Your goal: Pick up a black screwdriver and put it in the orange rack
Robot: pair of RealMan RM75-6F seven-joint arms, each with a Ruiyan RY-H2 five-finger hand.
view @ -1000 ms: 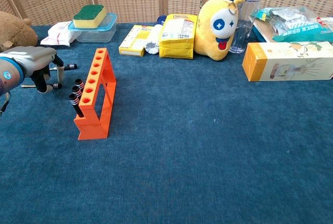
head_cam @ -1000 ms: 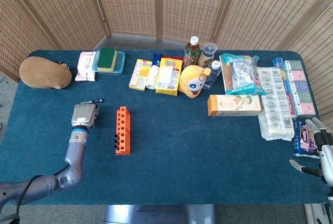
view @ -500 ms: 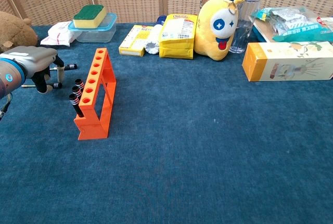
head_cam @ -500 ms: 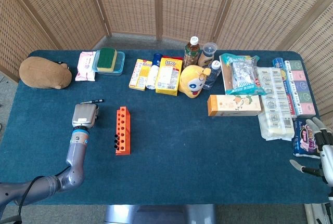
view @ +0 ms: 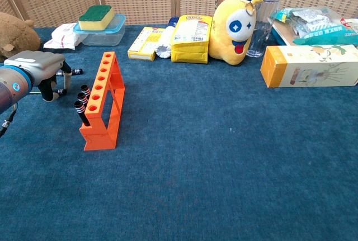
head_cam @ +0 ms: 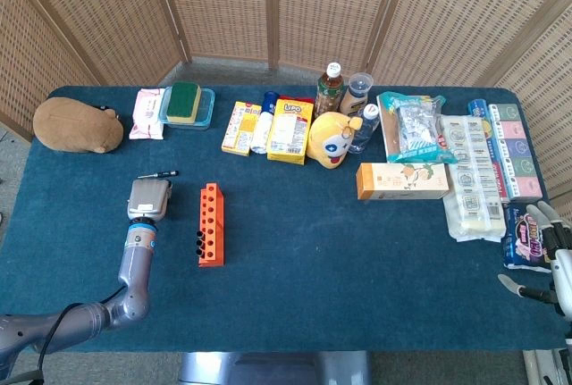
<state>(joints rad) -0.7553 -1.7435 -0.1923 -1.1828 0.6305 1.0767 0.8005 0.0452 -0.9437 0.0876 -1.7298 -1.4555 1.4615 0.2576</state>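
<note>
The left hand (view: 39,70) hides part of the screwdriver (view: 75,72) at its fingers, so any grip can't be judged; the right hand (head_cam: 547,251) is cropped at the frame edge.

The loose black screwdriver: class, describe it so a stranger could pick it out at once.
Start at the orange rack on the table's left half. Beyond the left robot hand, toward the brown plush, a slim black screwdriver lies flat on the blue cloth. Unlike those standing in the rack, it lies loose.
</note>
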